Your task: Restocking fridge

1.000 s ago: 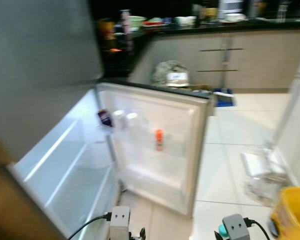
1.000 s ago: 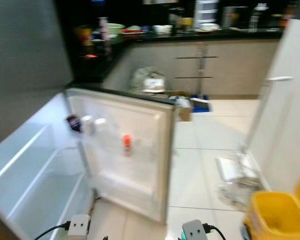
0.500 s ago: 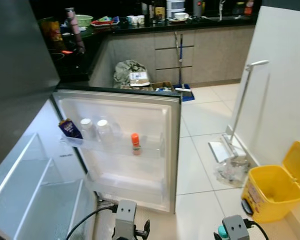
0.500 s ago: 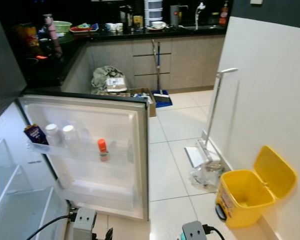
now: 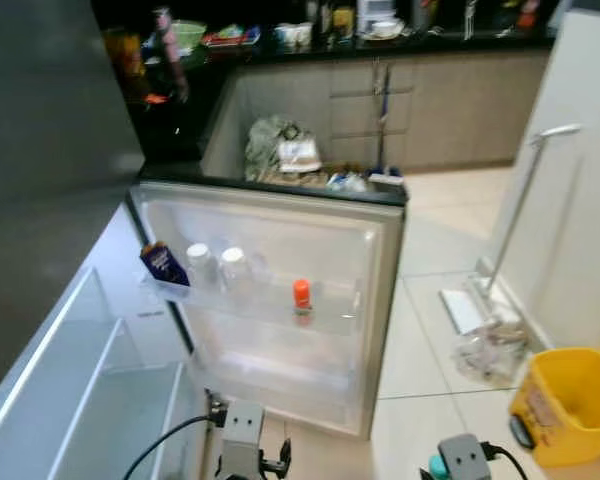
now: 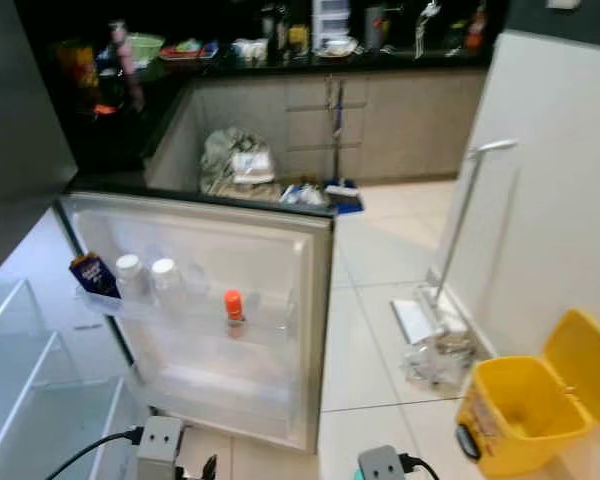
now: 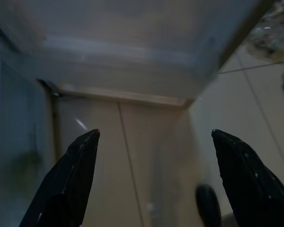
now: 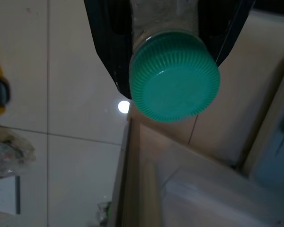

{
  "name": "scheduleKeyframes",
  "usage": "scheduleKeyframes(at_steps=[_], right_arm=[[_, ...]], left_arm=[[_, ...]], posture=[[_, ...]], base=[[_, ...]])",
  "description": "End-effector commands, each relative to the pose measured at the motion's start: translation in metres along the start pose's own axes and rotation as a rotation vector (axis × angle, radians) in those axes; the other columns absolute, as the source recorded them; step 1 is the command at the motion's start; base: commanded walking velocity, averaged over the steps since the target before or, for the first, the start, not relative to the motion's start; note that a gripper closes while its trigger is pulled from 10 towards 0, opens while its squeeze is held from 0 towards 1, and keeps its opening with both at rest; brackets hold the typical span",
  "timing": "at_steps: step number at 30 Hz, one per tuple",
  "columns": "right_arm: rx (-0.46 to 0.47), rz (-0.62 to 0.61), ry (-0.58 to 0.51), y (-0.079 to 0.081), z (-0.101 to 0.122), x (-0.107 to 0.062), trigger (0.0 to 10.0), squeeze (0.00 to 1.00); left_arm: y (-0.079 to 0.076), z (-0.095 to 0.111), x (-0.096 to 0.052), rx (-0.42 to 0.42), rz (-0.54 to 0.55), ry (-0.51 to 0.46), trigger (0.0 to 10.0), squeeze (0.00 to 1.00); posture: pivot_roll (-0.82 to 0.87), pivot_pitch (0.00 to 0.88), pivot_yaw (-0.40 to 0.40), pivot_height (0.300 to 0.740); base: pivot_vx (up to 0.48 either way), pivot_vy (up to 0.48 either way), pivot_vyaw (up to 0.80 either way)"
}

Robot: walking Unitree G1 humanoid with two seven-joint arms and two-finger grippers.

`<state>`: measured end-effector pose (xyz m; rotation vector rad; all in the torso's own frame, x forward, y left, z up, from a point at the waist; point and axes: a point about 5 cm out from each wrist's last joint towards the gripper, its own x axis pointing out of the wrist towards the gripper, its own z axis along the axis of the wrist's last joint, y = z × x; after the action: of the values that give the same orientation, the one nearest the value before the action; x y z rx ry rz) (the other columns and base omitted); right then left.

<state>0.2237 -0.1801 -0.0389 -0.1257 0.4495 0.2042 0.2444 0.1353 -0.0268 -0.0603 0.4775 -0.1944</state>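
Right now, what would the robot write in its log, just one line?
fridge door: open | door shelf: three bottles, blue carton | right hand: shut on green-capped bottle | left hand: open, empty, above floor

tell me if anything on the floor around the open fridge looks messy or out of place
Yes. A crumpled clear plastic bag lies loose on the tiles beside the dustpan, near the yellow bin, whose lid is open. Behind the fridge door, a bulging sack slumps against the cabinets.

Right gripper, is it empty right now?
No, the right gripper has its two black fingers clamped on a green-capped jar.
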Motion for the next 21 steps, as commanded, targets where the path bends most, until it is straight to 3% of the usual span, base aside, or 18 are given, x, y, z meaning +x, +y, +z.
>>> scheduleKeyframes(at_steps=[1,8,21], right_arm=[[0.01,-0.023,-0.002,-0.0043,0.0002,-0.0008,10.0,0.0],[0.024,-0.048,-0.004,-0.0067,0.0,-0.0014,10.0,0.0],[0.047,-0.097,-0.006,-0.0127,-0.0042,-0.0068,10.0,0.0]], left_arm=[[0.0002,0.0015,0.0003,0.002,0.001,-0.004,10.0,0.0],[-0.0008,0.0034,0.0011,0.005,-0.003,-0.007,10.0,0.0],[-0.0093,0.009,0.0035,0.044,-0.066,-0.028,10.0,0.0]], posture=[[-0.09,0.105,0.063,0.74],[-0.09,0.116,0.069,0.74],[-0.1,0.146,0.102,0.74]], base=[[0.289,0.0,0.0],[0.267,0.0,0.0],[0.0,0.0,0.0]])
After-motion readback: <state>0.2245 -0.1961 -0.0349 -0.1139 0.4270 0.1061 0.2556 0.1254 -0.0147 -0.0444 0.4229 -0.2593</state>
